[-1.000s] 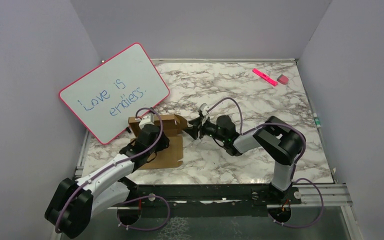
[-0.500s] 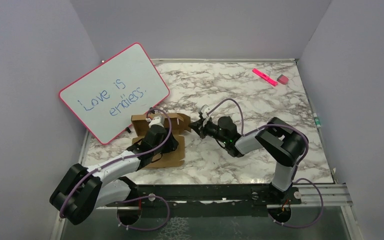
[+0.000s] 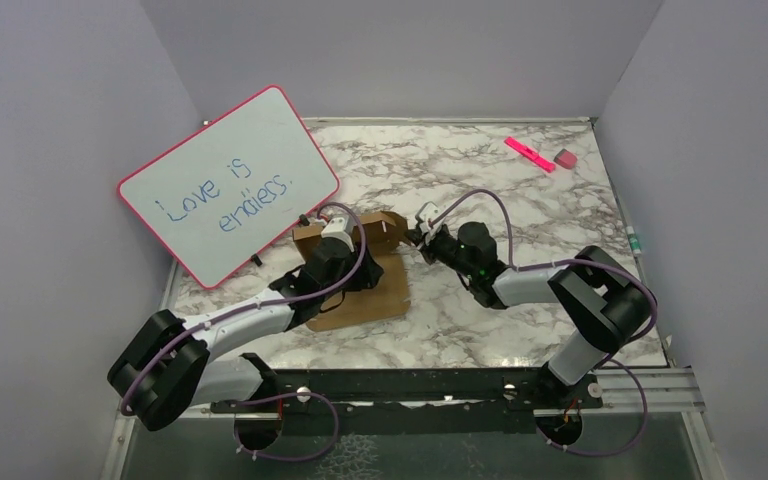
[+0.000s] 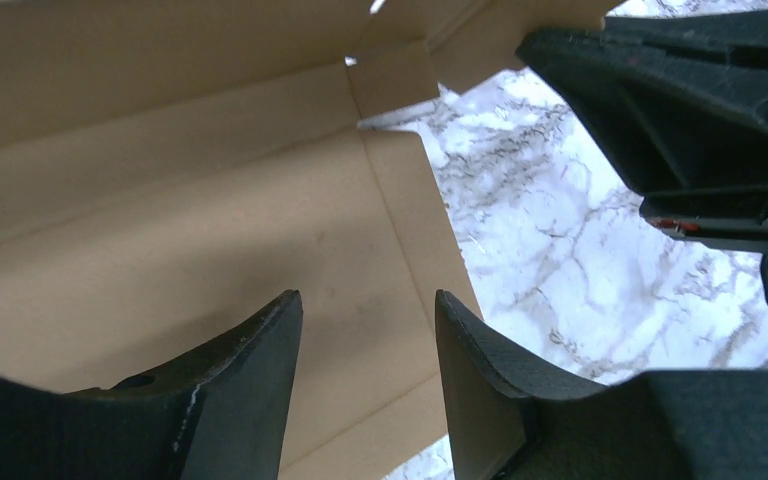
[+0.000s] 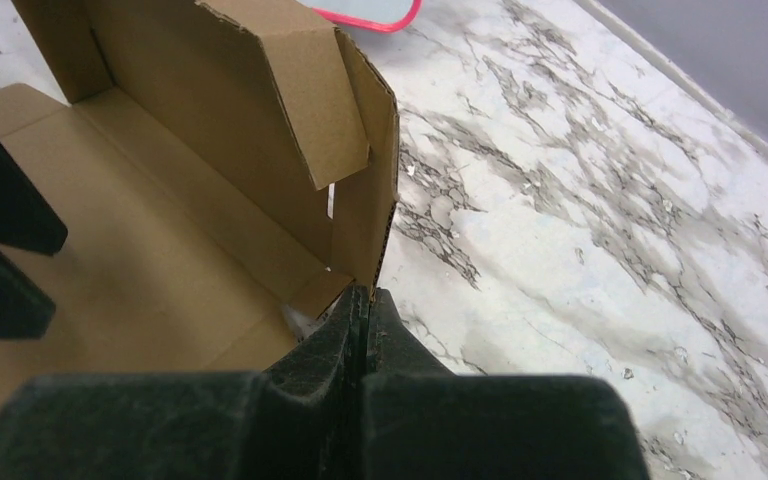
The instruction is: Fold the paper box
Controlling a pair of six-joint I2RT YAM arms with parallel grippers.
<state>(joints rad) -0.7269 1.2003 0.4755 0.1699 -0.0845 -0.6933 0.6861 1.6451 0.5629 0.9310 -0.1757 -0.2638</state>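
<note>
Plain brown cardboard mailer box (image 3: 385, 290) sits part-raised on the white marbled table (image 3: 520, 200); black left gripper (image 4: 365, 300) hovers over its floor, jaws spread, gripping nothing; black right gripper (image 5: 365, 298) is pressed tight together, tip at the upright side flap's bottom corner

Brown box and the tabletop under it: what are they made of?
Brown flapped box: likely corrugated cardboard, matte, going by the layered cut edge and pressed creases. White-grey veined tabletop: marble look, faint sheen; real stone or printed laminate, cannot tell.
</note>
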